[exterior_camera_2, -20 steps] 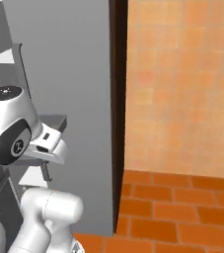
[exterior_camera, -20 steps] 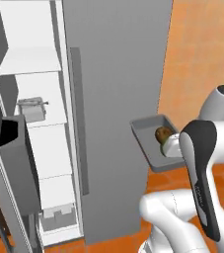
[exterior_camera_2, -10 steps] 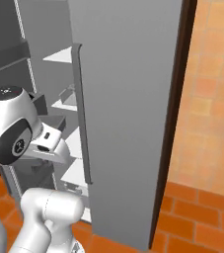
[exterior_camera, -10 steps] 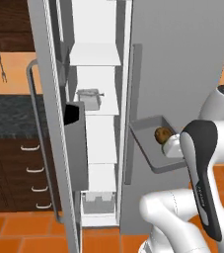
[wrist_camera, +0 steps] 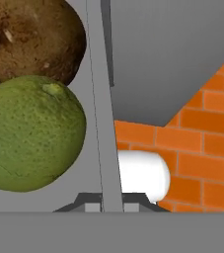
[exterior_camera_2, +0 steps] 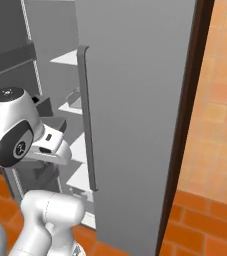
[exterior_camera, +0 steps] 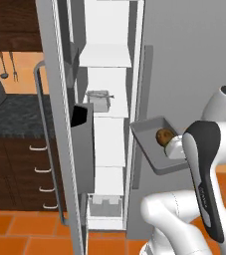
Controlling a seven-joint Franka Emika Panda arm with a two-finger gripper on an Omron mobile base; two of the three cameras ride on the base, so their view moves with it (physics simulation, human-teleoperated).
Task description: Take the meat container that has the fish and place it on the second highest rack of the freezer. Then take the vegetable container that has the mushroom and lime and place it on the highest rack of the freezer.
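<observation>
My gripper (wrist_camera: 112,205) is shut on the rim of the grey vegetable container (exterior_camera: 152,144) and holds it level, in front of the freezer (exterior_camera: 184,60) and just right of its open interior. In the hand view the brown mushroom (wrist_camera: 29,34) and the yellow-green lime (wrist_camera: 32,133) lie one above the other against the container's wall (wrist_camera: 99,99). The mushroom (exterior_camera: 164,135) also shows in the left base view. The meat container (exterior_camera: 98,101), with the thin fish across its top, sits on the second highest rack (exterior_camera: 104,113). The highest rack (exterior_camera: 106,56) is bare.
The freezer's open left door (exterior_camera: 59,124), with its bar handle (exterior_camera: 37,149) and a dark door bin (exterior_camera: 79,115), stands left of the shelves. The shut right door (exterior_camera_2: 135,125) carries a long handle (exterior_camera_2: 85,115). A dark counter with drawers (exterior_camera: 15,149) lies further left.
The whole picture has shifted as the base moved: the open freezer interior now sits near the middle of the left base view. The vegetable container stays in my grip.
</observation>
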